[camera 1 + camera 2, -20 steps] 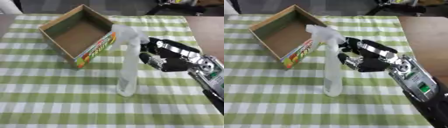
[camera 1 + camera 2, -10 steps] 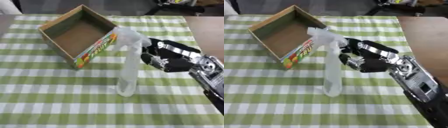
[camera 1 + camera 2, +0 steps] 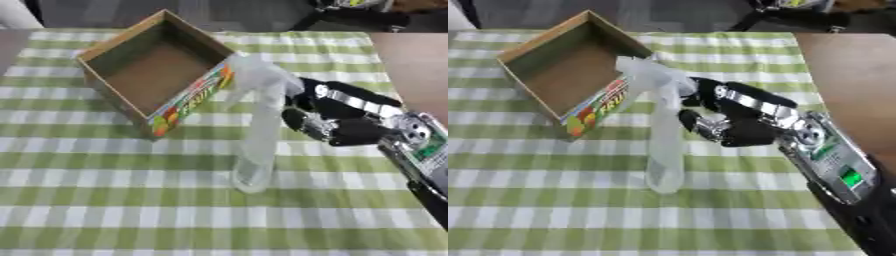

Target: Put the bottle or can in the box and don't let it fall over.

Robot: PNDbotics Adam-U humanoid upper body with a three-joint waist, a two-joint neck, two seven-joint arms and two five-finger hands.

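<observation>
A clear spray bottle [image 3: 258, 135] stands upright on the green-and-white checked cloth, its trigger head pointing left toward the box. An open cardboard box [image 3: 188, 102] with a colourful printed side sits to the bottle's upper left, empty inside. My right hand [image 3: 745, 125] reaches in from the right and is level with the bottle's neck and upper body. Its fingers [image 3: 302, 92] and thumb are spread and partly curved at the bottle's right side, close to it or just touching, not wrapped round it. My left hand does not show.
The checked cloth [image 3: 105, 200] covers most of the table. Bare brown tabletop [image 3: 411, 65] lies at the right. Dark equipment [image 3: 350, 15] stands beyond the far edge.
My right hand has barely moved and is still beside the bottle's neck. The bottle and box stay where they were.
</observation>
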